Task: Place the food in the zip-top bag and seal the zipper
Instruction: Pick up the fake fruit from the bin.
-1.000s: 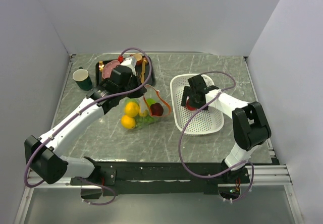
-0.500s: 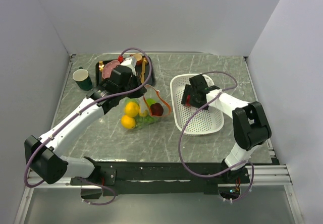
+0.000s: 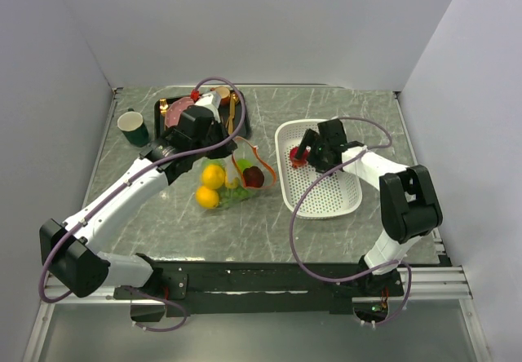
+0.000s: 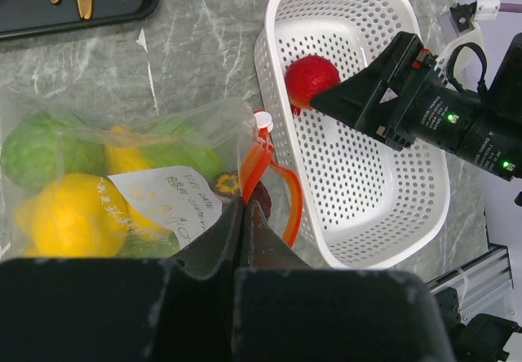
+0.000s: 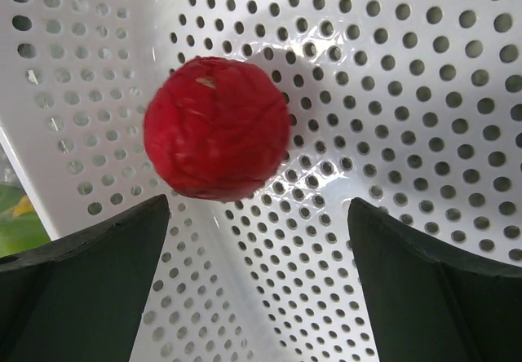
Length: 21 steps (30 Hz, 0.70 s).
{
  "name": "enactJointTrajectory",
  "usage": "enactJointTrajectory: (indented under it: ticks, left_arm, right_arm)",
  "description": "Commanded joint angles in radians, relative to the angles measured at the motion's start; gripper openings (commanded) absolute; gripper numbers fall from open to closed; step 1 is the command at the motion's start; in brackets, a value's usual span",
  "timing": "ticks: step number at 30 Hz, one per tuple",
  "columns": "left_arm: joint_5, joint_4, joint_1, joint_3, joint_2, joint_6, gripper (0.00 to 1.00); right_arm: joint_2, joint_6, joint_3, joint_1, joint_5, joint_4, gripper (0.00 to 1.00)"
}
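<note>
The clear zip-top bag (image 3: 228, 189) lies mid-table holding yellow lemons (image 3: 214, 174), green pieces and a dark purple piece (image 3: 254, 178). Its orange-red zipper (image 3: 266, 169) gapes open. My left gripper (image 3: 236, 159) is shut on the zipper strip (image 4: 253, 162) at the bag's mouth, as the left wrist view (image 4: 243, 205) shows. A red food piece (image 3: 296, 156) lies in the white basket (image 3: 342, 200). My right gripper (image 3: 307, 150) is open just behind the red piece (image 5: 216, 130), which sits ahead of the fingers (image 5: 81, 252), not between them.
A black tray (image 3: 160, 108) at the back left holds a pink plate (image 3: 174, 116) and gold cutlery (image 3: 233, 111). A green cup (image 3: 134, 128) stands left of it. Grey walls close in both sides and the back.
My right gripper has moved slightly toward the back inside the basket, uncovering the red piece. The left gripper and the bag have not moved.
</note>
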Motion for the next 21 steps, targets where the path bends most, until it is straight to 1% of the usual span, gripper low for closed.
enactJointTrajectory:
  ticks: [1,7,11,16,18,21]
  left_arm:
    - [-0.008,0.022,0.004,0.011,-0.01,0.012,0.01]
    - [-0.016,0.01,0.004,0.014,-0.008,0.012,0.01]
    - [-0.028,0.01,0.004,0.006,-0.017,0.008,0.01]
    - [-0.022,0.002,0.005,0.014,-0.01,0.003,0.01]
    - [-0.03,-0.001,0.004,0.014,-0.011,0.004,0.01]
    - [-0.033,0.001,0.004,0.011,-0.014,0.008,0.01]
  right_arm:
    - [-0.007,-0.032,0.05,0.004,0.015,0.025,0.97]
    - [0.059,-0.081,0.143,0.004,0.029,0.002,0.97]
    - [0.108,-0.112,0.218,0.004,-0.005,-0.016,0.96]
    - [0.174,-0.149,0.289,0.004,-0.04,-0.035,0.88]
    - [0.187,-0.16,0.304,0.004,-0.037,-0.058,0.87]
    - [0.171,-0.164,0.274,0.004,-0.042,-0.049,0.84]
